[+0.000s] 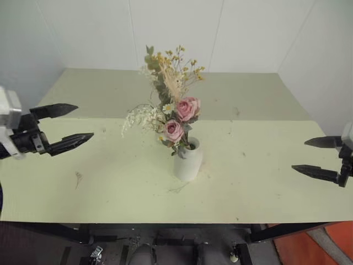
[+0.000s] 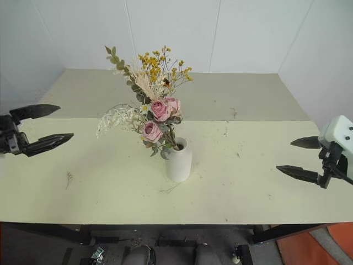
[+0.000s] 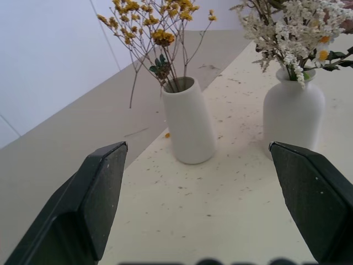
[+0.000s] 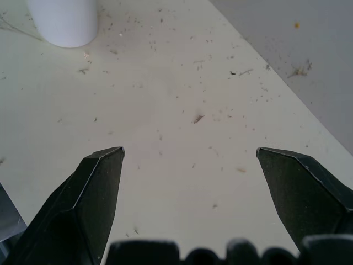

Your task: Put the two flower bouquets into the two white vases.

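Both bouquets stand in vases at the middle of the table. The pink rose bouquet, with white sprigs and green leaves, sits in the shorter dome-shaped white vase. Behind it rise the yellow-orange dried flowers; their taller tapered white vase stands close beside the dome vase in the left wrist view. My left gripper hangs open and empty above the table's left side, well away from the vases. My right gripper is open and empty over the right side.
The pale green table is dotted with small flower crumbs, and a dried sprig lies near the front left. White walls close in the back and sides. The table's front edge runs just below the vases' area.
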{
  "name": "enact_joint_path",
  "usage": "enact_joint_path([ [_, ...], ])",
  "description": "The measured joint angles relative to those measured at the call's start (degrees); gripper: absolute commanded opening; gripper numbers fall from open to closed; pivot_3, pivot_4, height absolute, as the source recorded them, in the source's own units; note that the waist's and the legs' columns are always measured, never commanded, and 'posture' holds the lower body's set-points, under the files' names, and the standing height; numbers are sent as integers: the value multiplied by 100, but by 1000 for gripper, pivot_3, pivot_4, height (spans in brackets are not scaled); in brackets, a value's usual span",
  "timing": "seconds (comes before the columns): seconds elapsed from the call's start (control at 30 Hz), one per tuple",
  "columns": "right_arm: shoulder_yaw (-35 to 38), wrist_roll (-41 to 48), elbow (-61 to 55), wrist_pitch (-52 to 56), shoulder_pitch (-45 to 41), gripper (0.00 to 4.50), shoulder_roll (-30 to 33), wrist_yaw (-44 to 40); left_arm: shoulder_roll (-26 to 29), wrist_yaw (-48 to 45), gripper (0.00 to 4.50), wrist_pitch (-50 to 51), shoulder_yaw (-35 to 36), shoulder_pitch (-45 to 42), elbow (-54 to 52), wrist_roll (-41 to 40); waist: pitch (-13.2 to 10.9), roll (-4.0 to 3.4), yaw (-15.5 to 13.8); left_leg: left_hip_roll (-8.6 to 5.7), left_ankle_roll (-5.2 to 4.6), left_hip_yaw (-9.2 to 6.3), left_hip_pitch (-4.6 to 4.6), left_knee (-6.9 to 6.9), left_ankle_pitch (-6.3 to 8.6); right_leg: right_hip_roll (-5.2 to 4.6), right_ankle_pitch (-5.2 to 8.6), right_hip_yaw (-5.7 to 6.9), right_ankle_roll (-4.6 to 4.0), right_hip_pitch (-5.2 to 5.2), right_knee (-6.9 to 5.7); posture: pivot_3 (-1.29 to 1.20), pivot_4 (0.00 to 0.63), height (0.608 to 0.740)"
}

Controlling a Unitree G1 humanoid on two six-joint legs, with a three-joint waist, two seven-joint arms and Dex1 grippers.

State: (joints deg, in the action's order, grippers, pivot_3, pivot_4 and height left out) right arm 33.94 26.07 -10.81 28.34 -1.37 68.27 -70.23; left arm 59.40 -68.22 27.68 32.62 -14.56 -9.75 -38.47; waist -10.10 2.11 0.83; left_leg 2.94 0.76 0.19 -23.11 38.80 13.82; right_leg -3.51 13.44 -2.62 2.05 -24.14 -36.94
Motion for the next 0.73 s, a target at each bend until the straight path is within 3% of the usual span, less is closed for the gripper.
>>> enact_joint_path([
  [0.27,-192,-16,-10,142,-197,4500,54,105,0,129,4482,-16,-17,25,-74,58,0,-1,5,-1,0,4,3,-2,0,0,1,-5,-1,0,-3,0,150,740],
  [0.53,275,-18,-607,614,217,4500,52,204,-65,3,4482,-305,-421,-202,52,70,1,-1,-25,-1,0,3,3,0,0,0,1,-2,-1,3,-3,0,150,740],
  [0.73,276,50,-570,748,-98,4500,51,305,-116,84,4482,-409,-486,-302,50,80,1,-1,23,0,0,4,7,-2,0,1,1,-6,-1,1,-5,0,150,740],
])
